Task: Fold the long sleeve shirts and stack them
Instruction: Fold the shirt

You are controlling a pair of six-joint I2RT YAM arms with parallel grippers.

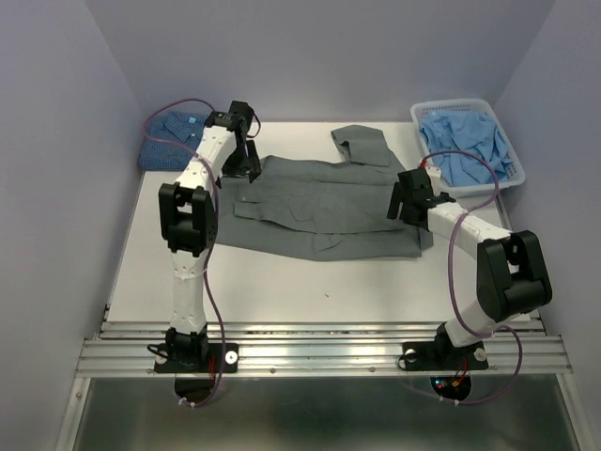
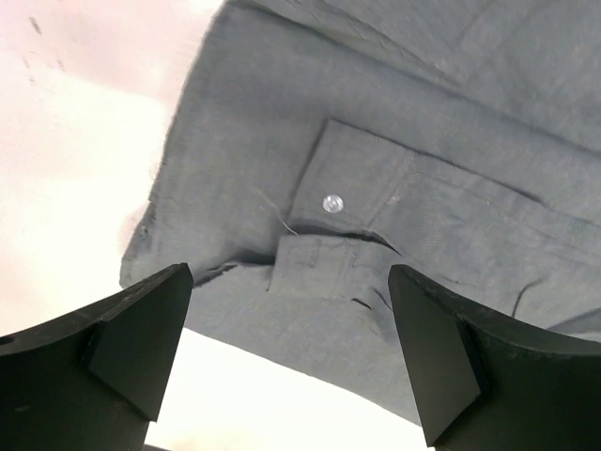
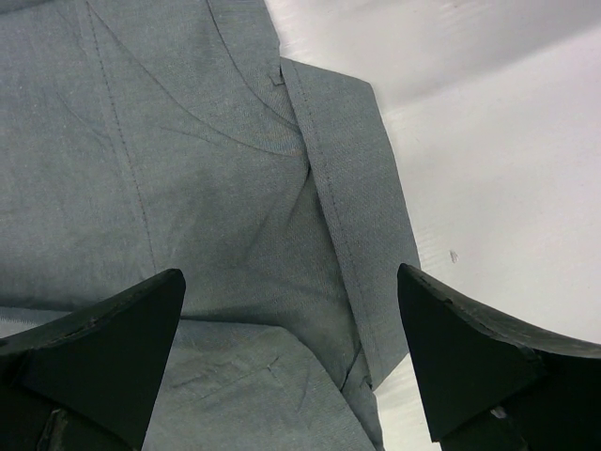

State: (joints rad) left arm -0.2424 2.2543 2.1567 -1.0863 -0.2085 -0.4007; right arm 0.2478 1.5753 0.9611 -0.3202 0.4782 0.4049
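The slate-grey shirt [image 1: 319,202] lies spread flat across the middle of the table, one sleeve folded over near its far edge. The dark blue check shirt [image 1: 169,139] lies folded at the far left corner. My left gripper [image 1: 246,169] is open above the grey shirt's left edge; its wrist view shows a cuff with a pale button [image 2: 332,203] between the fingers [image 2: 141,338]. My right gripper [image 1: 406,209] is open above the shirt's right edge; its wrist view shows the grey cloth's hem [image 3: 347,207] between the open fingers [image 3: 460,348].
A white basket [image 1: 512,150] at the far right holds light blue cloth [image 1: 465,146]. White table [image 1: 310,282] shows in front of the grey shirt. Side walls stand close on the left and right.
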